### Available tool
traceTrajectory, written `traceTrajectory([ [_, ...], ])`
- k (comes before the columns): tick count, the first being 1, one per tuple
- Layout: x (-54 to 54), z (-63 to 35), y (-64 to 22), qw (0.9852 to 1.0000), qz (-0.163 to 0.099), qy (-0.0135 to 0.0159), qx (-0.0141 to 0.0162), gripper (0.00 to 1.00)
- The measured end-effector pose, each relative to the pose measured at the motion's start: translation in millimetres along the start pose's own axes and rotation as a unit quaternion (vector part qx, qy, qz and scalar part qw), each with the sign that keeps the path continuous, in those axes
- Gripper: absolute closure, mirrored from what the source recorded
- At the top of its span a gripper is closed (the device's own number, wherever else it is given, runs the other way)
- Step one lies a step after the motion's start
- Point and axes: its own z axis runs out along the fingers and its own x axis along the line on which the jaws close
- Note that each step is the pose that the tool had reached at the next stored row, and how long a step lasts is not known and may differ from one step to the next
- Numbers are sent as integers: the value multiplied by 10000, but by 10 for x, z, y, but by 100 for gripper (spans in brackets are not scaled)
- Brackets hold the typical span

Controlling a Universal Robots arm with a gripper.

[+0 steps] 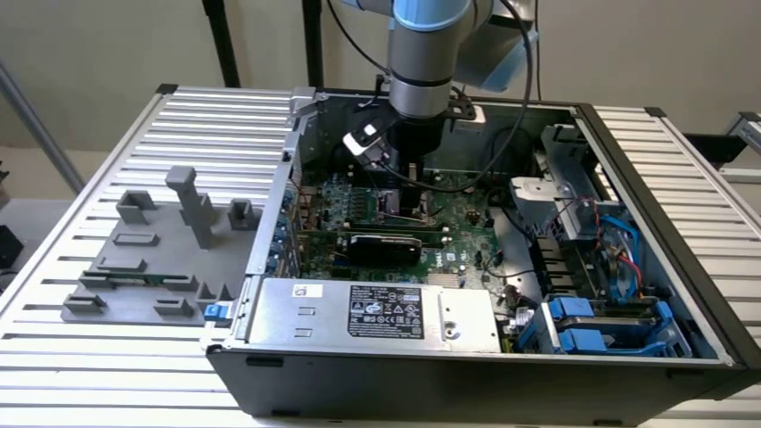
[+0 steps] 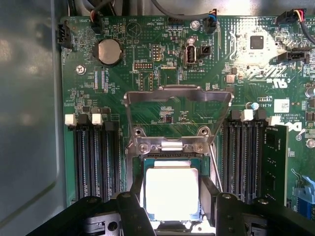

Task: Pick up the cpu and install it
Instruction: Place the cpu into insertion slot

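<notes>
A big open computer case [image 1: 476, 383] lies on a counter [image 1: 107, 134] made of metal strips. Inside it is a green board [image 1: 458, 236]. In the exterior view, the robot arm [image 1: 422, 53] reaches straight down into the case and stops over the far part of the green board. From here the arm hides what is under it. You can see a silver box with a label [image 1: 356, 308] beside the green board, on the side near the camera. Blue parts [image 1: 583, 325] sit past the green board on the exterior view's right. A grey tray [image 1: 143, 267] with little posts lies outside the case, well away from the green board, on the exterior view's left. The wrist view looks right down at the green board and shows what the arm hides. The cpu [image 2: 172, 189], a shiny silver square, sits in the middle of the green board, right at the square socket. The gripper [image 2: 173, 196] is closed on the cpu, with one black finger [image 2: 132, 211] against each of two sides. A thin metal flap [image 2: 178, 93] stands open on the green board just beside the cpu. Long black slots [image 2: 93, 157] run along the green board on both sides of the cpu. One dark stick [image 2: 274, 167] is plugged in on one side. A round silver battery [image 2: 109, 51] sits on the green board too, well away from the cpu.
</notes>
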Motion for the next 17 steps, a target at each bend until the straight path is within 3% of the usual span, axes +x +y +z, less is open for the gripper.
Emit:
traceTrajectory([
  [17,17,32,-9,10000,0,-41,-20,46],
])
